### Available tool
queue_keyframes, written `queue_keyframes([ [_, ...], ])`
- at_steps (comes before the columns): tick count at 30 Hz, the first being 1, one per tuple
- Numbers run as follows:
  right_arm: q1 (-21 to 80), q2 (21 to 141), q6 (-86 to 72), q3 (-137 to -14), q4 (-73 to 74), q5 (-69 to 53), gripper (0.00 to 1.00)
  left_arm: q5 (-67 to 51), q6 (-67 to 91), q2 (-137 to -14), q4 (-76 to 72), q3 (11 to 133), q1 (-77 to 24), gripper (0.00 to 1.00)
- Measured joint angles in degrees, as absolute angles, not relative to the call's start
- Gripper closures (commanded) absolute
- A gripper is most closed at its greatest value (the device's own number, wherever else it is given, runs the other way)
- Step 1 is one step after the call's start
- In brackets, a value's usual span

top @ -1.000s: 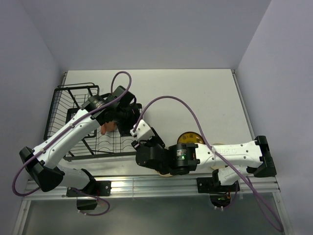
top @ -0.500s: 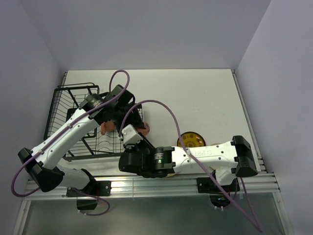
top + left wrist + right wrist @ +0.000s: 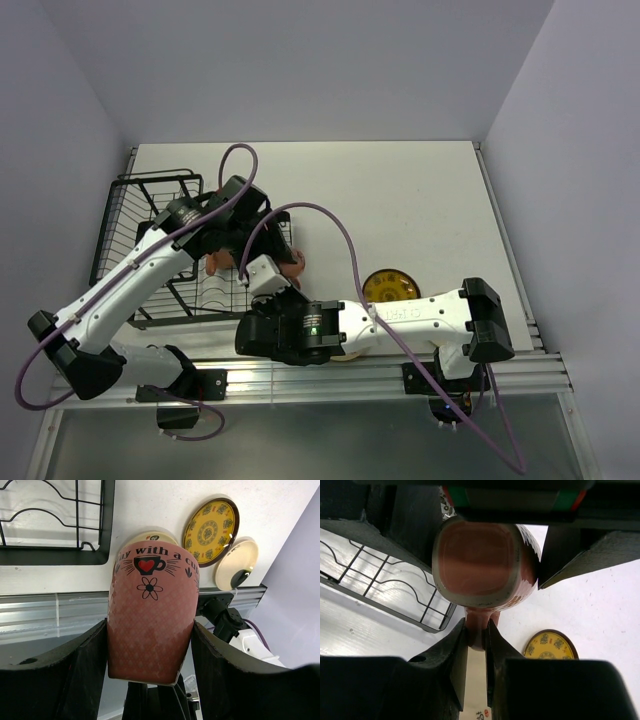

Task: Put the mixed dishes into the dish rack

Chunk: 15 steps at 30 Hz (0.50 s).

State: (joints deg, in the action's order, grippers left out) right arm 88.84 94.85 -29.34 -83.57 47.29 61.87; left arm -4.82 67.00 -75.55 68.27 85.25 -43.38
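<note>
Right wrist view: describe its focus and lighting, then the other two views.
Right wrist view: the pinkish-orange ceramic mug is slightly soft, the black fingers underexposed. Left wrist view: the mug's print is crisp, its lower body pale with glare. Top external view: even light, soft shadows.

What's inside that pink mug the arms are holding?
Can't tell: the right wrist view looks at the mug's underside and shows only a bare pinkish base. The left end effector hides the top edge of the base; the right end effector pinches the handle below.
</note>
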Motion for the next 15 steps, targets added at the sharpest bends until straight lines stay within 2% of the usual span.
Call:
queue_keyframes([
  [2, 88.8, 94.7, -28.6, -83.0, 46.2, 61.6, 1.00, -4.8, 67.0, -75.0, 67.8, 84.5, -43.3, 0.68],
  [3, 88.8, 94.4, -28.2, -82.5, 45.5, 61.5, 1.00, -4.8, 67.0, -74.8, 67.7, 84.2, -43.3, 0.43],
  [5, 88.7, 93.1, -27.0, -80.1, 42.5, 60.4, 1.00, -4.8, 67.2, -74.3, 67.3, 83.2, -43.3, 0.22],
  [8, 87.9, 89.8, -26.0, -75.9, 39.2, 57.6, 1.00, -5.8, 67.2, -73.6, 66.8, 82.0, -43.3, 0.18],
  [10, 86.7, 87.7, -25.3, -73.6, 37.3, 56.0, 1.00, -6.2, 67.2, -72.8, 66.5, 81.5, -43.3, 0.01],
  [15, 84.8, 83.8, -23.2, -69.4, 32.1, 52.7, 1.00, -6.3, 67.2, -71.1, 65.9, 80.7, -43.2, 0.01],
])
